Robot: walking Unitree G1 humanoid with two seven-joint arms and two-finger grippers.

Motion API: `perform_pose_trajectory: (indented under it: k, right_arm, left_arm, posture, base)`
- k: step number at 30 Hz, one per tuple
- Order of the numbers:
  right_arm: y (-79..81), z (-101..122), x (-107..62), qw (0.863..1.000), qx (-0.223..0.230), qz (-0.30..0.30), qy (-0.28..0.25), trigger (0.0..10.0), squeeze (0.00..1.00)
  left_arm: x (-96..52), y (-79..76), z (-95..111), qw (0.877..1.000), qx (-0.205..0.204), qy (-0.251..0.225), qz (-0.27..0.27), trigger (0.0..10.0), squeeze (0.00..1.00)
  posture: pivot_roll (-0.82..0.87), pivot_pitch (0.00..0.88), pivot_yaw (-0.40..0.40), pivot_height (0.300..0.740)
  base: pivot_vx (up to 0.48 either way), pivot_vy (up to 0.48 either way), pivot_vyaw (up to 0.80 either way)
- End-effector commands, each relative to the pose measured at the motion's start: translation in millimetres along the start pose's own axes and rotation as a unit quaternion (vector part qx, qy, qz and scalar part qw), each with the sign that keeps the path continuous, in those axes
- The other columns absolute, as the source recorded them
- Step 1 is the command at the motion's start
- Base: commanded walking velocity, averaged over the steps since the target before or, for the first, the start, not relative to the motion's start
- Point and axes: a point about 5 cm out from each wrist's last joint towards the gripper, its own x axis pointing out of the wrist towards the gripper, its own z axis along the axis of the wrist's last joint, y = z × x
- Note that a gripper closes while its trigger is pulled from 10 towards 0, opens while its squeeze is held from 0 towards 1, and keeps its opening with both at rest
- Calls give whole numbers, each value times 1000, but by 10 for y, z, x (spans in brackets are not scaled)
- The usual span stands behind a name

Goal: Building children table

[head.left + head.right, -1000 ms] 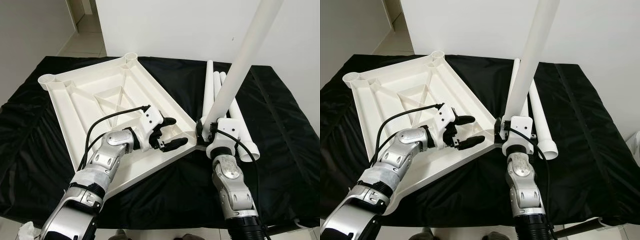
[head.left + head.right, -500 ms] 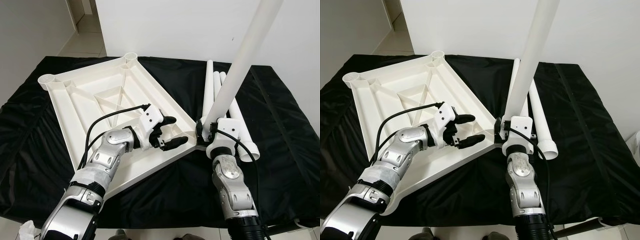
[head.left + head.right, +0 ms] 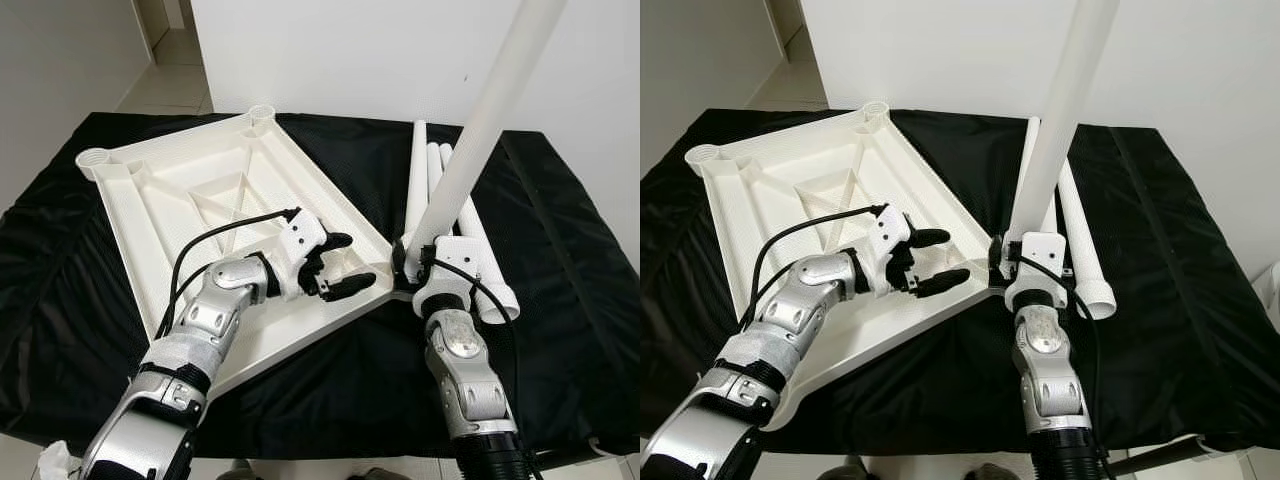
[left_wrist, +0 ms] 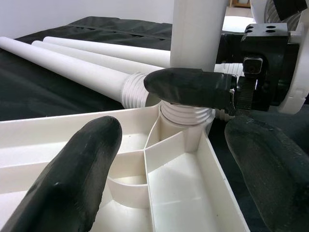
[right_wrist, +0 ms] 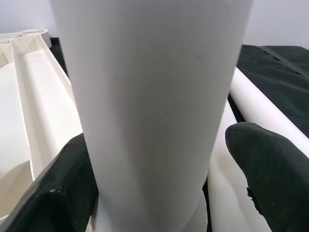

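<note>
The white table top (image 3: 200, 190) lies upside down on black cloth, ribs facing up. One white leg (image 3: 470, 150) stands slightly tilted at the near right corner, its threaded end in the corner socket (image 4: 181, 116). My right gripper (image 3: 408, 262) is open around the leg just above the socket, with its fingers (image 5: 58, 193) on either side of the tube. My left gripper (image 3: 352, 262) hovers open over the table top just left of that corner, holding nothing.
Three spare white legs (image 3: 425, 180) lie side by side on the cloth behind the right gripper. Open threaded sockets (image 3: 95, 158) mark the far corners of the table top. Black cloth (image 3: 560, 250) covers the surface to the right.
The left gripper has stayed in place. The right gripper and the leg stay as they were.
</note>
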Motion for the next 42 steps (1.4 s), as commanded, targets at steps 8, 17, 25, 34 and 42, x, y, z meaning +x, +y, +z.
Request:
perform_pose_trajectory:
  k: [8, 17, 25, 34, 42]
  right_arm:
    - [-48, -34, 2, 1000, -5, -7, 7, 10000, 0]
    - [-52, -18, -4, 1000, -5, 1, 1, 10000, 0]
    - [-33, 115, 9, 994, -2, 101, -31, 10000, 0]
    - [-201, 176, 97, 977, -57, 201, -34, 10000, 0]
    - [-213, 51, 144, 962, -68, 263, -3, 4353, 0]
  left_arm:
    - [1, 27, 18, 1000, -1, 2, 4, 10000, 0]
    - [-1, 29, 17, 1000, 1, 1, 4, 10000, 0]
    - [0, 23, 13, 1000, -1, 2, 1, 10000, 0]
    - [7, 20, 18, 1000, 0, 2, -4, 10000, 0]
    - [15, 16, 29, 1000, 2, 1, -4, 10000, 0]
  posture:
    - [-54, 0, 18, 740]
    - [-56, 0, 21, 740]
    - [-55, 0, 25, 740]
    - [-56, 0, 28, 740]
    - [-49, 0, 23, 740]
  base:
    - [0, 0, 0]
    - [0, 0, 0]
    - [0, 0, 0]
    - [0, 0, 0]
    - [0, 0, 0]
